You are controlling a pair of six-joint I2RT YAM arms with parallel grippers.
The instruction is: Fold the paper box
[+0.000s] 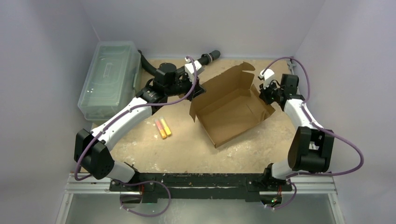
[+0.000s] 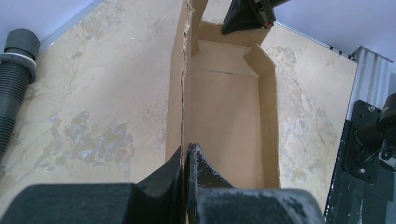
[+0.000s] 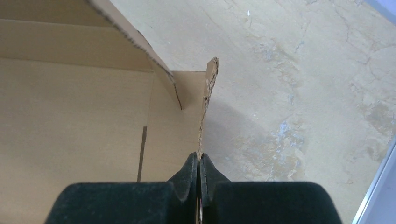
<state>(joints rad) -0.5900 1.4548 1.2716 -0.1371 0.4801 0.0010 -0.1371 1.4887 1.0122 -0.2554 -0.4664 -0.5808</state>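
Note:
The paper box [image 1: 231, 109] is brown corrugated cardboard, half formed, open side up in the middle of the table. My left gripper [image 1: 198, 88] is shut on its left wall; in the left wrist view [image 2: 186, 154] that wall's edge [image 2: 183, 84] runs away from the jaws. My right gripper [image 1: 267, 97] is shut on the right wall; in the right wrist view [image 3: 199, 161] the wall's torn edge [image 3: 205, 102] stands upright between the fingertips. The box floor [image 3: 70, 126] lies to the left there.
A clear plastic lidded bin [image 1: 109, 79] stands at the back left. Two orange-yellow markers [image 1: 163, 128] lie on the table left of the box. A black ribbed hose [image 1: 208, 58] lies at the back; it also shows in the left wrist view [image 2: 14, 70].

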